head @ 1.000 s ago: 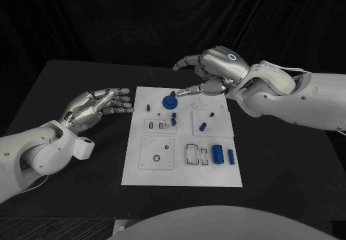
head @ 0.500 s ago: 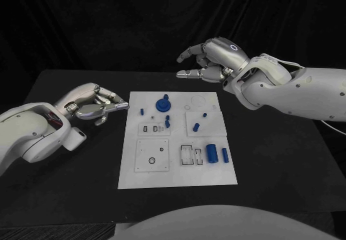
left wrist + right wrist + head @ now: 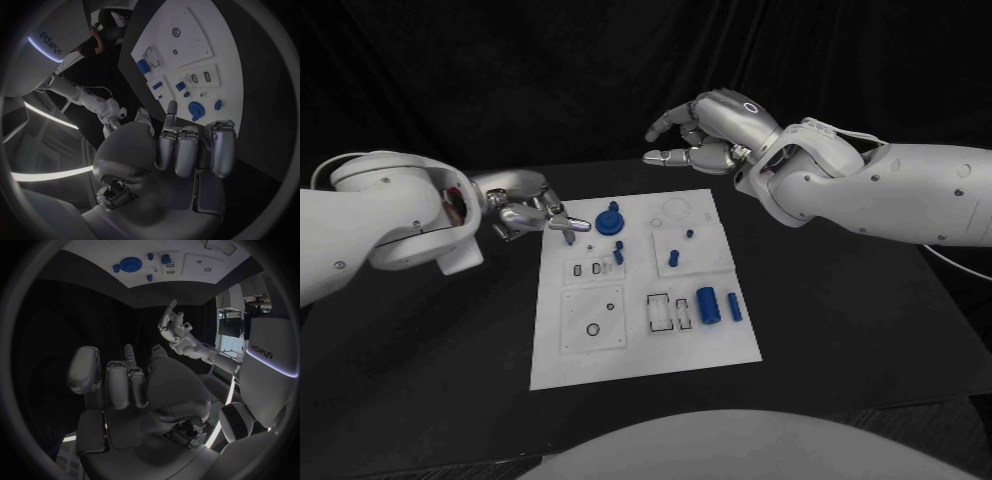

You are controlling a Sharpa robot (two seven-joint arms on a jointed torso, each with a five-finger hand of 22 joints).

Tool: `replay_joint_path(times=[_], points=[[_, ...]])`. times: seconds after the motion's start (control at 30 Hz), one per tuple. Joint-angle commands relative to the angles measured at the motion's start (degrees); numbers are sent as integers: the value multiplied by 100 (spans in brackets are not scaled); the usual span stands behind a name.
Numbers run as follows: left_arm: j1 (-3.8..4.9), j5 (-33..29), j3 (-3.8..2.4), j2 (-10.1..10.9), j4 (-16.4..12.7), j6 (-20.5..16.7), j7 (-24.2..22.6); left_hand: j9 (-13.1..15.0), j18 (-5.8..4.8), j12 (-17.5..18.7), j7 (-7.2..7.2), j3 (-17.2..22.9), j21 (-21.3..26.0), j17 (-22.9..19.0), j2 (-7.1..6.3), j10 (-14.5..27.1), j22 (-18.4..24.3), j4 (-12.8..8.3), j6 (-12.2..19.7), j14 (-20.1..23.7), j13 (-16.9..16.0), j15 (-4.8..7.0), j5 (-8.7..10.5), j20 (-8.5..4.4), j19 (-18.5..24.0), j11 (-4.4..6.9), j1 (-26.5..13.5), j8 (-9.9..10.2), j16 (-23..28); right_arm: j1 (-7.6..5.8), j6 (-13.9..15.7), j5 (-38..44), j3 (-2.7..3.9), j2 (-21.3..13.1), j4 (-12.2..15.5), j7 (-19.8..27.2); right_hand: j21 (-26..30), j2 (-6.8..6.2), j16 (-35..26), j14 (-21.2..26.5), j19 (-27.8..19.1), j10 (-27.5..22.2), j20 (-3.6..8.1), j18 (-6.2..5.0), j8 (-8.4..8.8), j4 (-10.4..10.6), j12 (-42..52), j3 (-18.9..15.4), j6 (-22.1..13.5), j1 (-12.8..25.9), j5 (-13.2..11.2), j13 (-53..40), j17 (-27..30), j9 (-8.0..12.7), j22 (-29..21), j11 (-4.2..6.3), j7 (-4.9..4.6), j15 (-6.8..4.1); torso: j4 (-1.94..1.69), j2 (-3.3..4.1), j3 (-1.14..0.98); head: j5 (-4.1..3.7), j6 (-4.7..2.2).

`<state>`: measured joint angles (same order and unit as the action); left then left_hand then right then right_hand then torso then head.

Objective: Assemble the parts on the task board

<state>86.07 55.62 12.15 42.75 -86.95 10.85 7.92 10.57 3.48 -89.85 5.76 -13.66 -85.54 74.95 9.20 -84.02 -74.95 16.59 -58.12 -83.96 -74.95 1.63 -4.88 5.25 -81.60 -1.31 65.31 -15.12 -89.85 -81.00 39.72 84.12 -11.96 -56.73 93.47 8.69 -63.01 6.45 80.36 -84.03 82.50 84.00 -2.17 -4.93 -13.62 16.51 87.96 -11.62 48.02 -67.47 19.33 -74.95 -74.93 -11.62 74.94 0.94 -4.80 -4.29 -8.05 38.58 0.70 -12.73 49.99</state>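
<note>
Centrally, flat white task board [image 3: 646, 345]

The word "sharpa" can be read, mirrored or upside down, on a white panel [image 3: 49, 42] edged by a lit strip in the left wrist view, and again on a similar panel [image 3: 265, 352] in the right wrist view. No other text is legible.

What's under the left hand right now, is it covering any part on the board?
The left hand sits at the task board's far left corner, one fingertip reaching beside the round blue part. It holds nothing. The board corner beneath the fingers is partly hidden, but a small blue peg there can be partly seen.
</note>
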Motion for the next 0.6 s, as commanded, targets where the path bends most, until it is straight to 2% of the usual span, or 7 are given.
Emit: replay_joint_path(times=[0.03, 0.2, 0.23, 0.27, 0.33, 0.43, 0.6], points=[[21, 161, -6, -187, 105, 622, 734, 134, -82, -15, -25, -2, -18, 1505, 30, -598, -389, -13, -39, -604, -1505, -37, 0, -15, -23, -21, -87, -76, -15, 43, -154, -18, 3, -32, -12, -241, 39, 15, -26, -345, -9, 364, -19, -2, 41, -11, -30, -33, 41, -106, 145, -1238, -695, 11, 855, -47, -6, 32, 114, -35, -93, 122, 1], [26, 165, -5, -665, 434, 657, 1180, 553, -82, -15, -80, 45, -25, 1505, 68, -598, -418, -60, -51, -604, -1505, 8, -135, -42, -14, 34, -95, -320, -15, 79, -146, -18, 3, -84, -1, -291, 40, 18, -30, -344, -10, 356, -19, -2, 45, -8, -39, -36, 45, -117, 164, -1228, -692, 13, 855, -47, -8, 32, 197, -37, -139, 325, 1], [26, 165, -5, -724, 478, 666, 1245, 828, -83, -15, -158, 80, -30, 1505, 55, -598, -437, -97, -152, -604, -1505, 51, -241, -75, -24, 80, -53, -554, -15, 81, -132, -18, 3, -88, 4, -291, 56, 19, -31, -344, -14, 346, -19, -5, 51, -5, -49, -40, 48, -128, 186, -1217, -691, 15, 851, -48, -8, 32, 208, -37, -148, 354, 1], [24, 165, -5, -797, 535, 679, 1330, 1032, -84, -15, -165, 91, -30, 1505, 49, -598, -446, -90, -69, -604, -1505, 74, -249, -109, -29, 122, -65, -669, -15, 84, -116, -18, 3, -92, 9, -289, 56, 19, -31, -344, -14, 346, -19, -5, 51, -5, -49, -40, 48, -128, 186, -1217, -691, 15, 851, -48, -8, 32, 246, -38, -178, 416, 1], [16, 166, -5, -976, 677, 673, 1562, 2072, -87, -15, -280, 231, -17, 1505, 71, -598, -468, -154, 180, -604, -1505, 177, -247, -216, -49, 219, -46, -1309, -15, 91, -99, -18, 3, -101, 24, -281, 60, 20, -39, -342, -16, 341, -20, -5, 62, -3, -54, -49, 54, -150, 232, -1211, -685, 19, 850, -49, -8, 33, 299, -34, -215, 500, 1], [-4, 166, -4, -1140, 827, 625, 1735, 2374, -81, -15, -311, 298, 4, 1505, 65, -598, -448, -175, 235, -604, -1505, 197, -271, -234, -40, 238, -50, -1435, -15, 106, -101, -18, 3, -121, 41, -280, 60, 20, -39, -342, -16, 341, -20, -5, 62, -3, -54, -49, 54, -150, 232, -1211, -685, 19, 850, -49, -8, 33, 320, -24, -228, 526, 1], [-80, 166, -4, -1379, 1081, 475, 1905, 2513, -75, -15, -322, 373, 25, 1505, 79, -598, -425, -214, 269, -604, -1505, 208, -355, -245, -26, 250, -13, -1427, -15, 127, -125, -18, 3, -169, 61, -305, 75, 25, -52, -338, -20, 332, -21, -8, 66, 0, -63, -51, 57, -157, 251, -1201, -674, 20, 846, -49, -8, 33, 335, -5, -227, 573, 1]])
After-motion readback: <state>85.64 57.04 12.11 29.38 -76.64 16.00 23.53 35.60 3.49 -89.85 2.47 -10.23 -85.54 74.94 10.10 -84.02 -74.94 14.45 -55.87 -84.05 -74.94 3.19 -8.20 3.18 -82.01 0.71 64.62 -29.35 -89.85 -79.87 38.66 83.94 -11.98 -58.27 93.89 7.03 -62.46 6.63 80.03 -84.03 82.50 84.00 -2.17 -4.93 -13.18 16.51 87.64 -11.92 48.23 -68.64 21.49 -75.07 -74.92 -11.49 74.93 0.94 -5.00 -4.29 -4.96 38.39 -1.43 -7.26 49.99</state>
